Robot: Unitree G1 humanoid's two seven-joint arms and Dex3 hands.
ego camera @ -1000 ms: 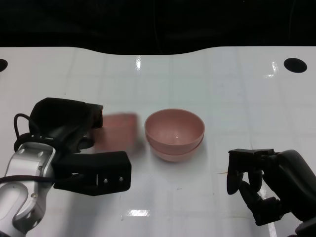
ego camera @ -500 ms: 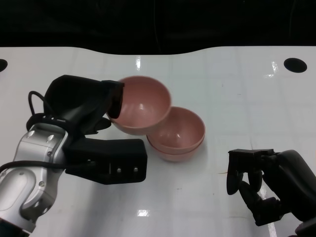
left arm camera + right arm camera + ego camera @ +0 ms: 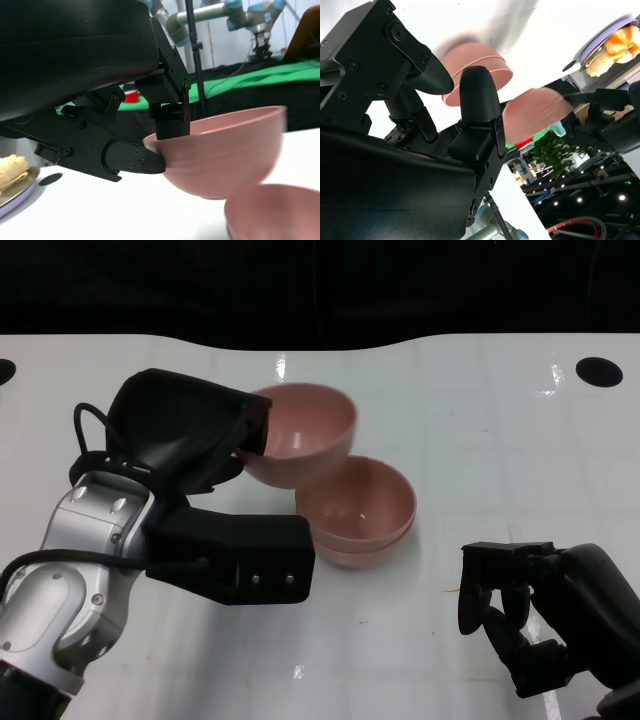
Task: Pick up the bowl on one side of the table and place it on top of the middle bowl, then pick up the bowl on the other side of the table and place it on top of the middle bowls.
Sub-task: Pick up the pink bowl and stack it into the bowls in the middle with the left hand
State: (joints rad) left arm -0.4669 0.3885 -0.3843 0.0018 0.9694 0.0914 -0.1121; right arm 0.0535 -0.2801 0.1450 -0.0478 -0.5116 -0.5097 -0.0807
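Observation:
My left hand (image 3: 195, 435) grips a pink bowl (image 3: 300, 435) by its rim and holds it in the air, just above and left of the stacked pink bowls (image 3: 357, 512) in the middle of the white table (image 3: 480, 430). In the left wrist view the held bowl (image 3: 225, 152) hangs over the stack's rim (image 3: 272, 212), with a finger (image 3: 170, 122) inside its rim. My right hand (image 3: 535, 615) rests low at the near right with its fingers curled in and nothing in them. The right wrist view shows the stack (image 3: 477, 72) and the held bowl (image 3: 537, 120), blurred.
A black hole (image 3: 598, 371) marks the table's far right, another the far left edge (image 3: 4, 370). A plate with food (image 3: 12, 177) lies off to one side in the left wrist view. A dark backdrop runs behind the table's far edge.
My left hand has lifted the pink bowl off the table at the left and carried it up and right, over the edge of the middle stack. The right hand has stayed still.

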